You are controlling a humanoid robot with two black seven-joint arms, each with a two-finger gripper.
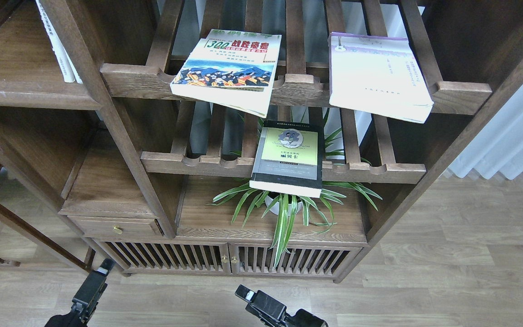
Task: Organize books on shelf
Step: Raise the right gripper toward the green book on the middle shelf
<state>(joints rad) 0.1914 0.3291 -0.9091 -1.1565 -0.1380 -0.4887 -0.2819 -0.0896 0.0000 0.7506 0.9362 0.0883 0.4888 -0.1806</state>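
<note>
No book has been gathered yet, so the task looks to be at its start. The cream paperback with a red "300" title and colourful picture [227, 68] and the white paperback with a purple top strip [377, 75] lie flat on the upper slatted rack [298, 86], overhanging its front rail; the black-grey paperback with a lime-green panel [288, 156] lies on the lower slatted rack [379, 172], above a potted spider plant [284, 206]. The solid dark-brown wooden shelf [16, 77] at upper left carries thin white-spined books [59, 45]. The left end effector [92, 286] and right end effector [261, 304] sit low near the floor, gripping nothing; whether their fingers are parted I cannot tell. The next move probably calls for raising one arm to a book's overhanging edge.
</note>
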